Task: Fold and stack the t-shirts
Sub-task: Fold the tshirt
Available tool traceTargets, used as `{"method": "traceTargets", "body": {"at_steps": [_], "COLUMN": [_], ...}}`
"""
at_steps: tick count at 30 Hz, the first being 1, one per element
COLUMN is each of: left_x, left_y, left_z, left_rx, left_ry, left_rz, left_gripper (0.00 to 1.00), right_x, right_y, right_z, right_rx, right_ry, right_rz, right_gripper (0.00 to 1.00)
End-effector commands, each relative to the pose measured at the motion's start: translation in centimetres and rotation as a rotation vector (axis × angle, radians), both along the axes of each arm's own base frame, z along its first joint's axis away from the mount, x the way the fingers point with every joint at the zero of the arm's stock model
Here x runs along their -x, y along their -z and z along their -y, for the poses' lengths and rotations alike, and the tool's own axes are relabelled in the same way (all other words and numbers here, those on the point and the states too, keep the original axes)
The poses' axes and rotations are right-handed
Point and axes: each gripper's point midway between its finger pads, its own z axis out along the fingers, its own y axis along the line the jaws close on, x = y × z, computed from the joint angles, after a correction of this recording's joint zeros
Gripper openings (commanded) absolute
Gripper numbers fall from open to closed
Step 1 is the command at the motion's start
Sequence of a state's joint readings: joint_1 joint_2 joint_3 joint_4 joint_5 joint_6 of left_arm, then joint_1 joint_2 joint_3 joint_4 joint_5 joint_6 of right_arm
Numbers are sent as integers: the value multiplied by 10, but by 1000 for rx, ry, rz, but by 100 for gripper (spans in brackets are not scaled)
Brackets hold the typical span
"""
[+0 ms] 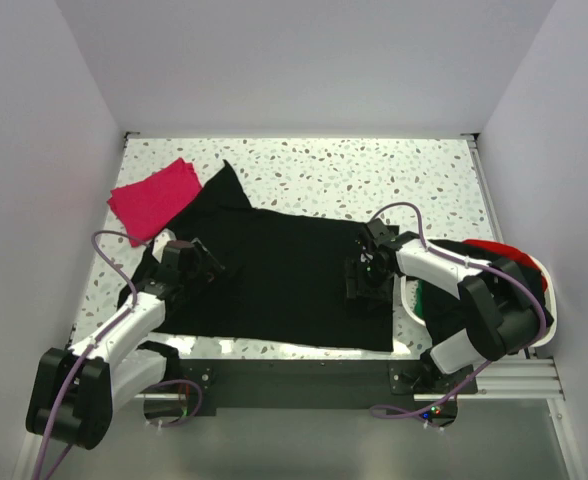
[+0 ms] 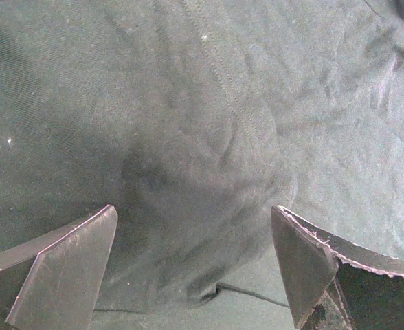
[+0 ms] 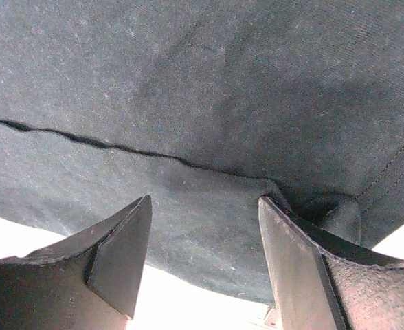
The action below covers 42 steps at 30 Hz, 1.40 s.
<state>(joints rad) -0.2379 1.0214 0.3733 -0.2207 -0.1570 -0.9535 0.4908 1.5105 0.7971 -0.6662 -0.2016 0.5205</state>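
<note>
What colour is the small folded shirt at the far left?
The folded shirt is magenta-pink; the top view shows it best.

No writing, label, brand, number or sign can be read in any view. The black t-shirt (image 1: pixel 284 275) shows only plain cloth and stitched seams up close (no print or tag legible), and the speckled counter (image 1: pixel 374 170) carries a pattern, not lettering.
</note>
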Motion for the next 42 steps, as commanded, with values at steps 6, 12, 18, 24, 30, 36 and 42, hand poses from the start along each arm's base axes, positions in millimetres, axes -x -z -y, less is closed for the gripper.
{"method": "traceTargets", "body": {"at_steps": [6,12,18,24,30,36,42], "left_x": [71,60,30,-16,-43,-44,-21], "left_y": [34,8,-26,-47,-34,-11,11], "left_z": [-2,-5,-3,9,26,30,22], "left_rx": [46,24,-4,-33,-22,-23,-40], "left_ry": [-43,-39,-2,88,180,210,193], "left_rz": [-263,-204,-103,-7,-13,-56,-126], "left_gripper": [100,100,100,100,100,100,100], "right_x": [21,21,-2,-35,-48,-39,-21], "right_y": [22,8,-35,-59,-29,1,12], "right_z": [12,14,5,-10,-16,-8,9], "right_rx": [52,58,32,9,32,71,132], "right_ry": [25,19,4,-29,-54,-47,-26], "right_rz": [-73,-64,17,86,54,11,-27], "right_gripper": [68,68,68,68,68,68,68]}}
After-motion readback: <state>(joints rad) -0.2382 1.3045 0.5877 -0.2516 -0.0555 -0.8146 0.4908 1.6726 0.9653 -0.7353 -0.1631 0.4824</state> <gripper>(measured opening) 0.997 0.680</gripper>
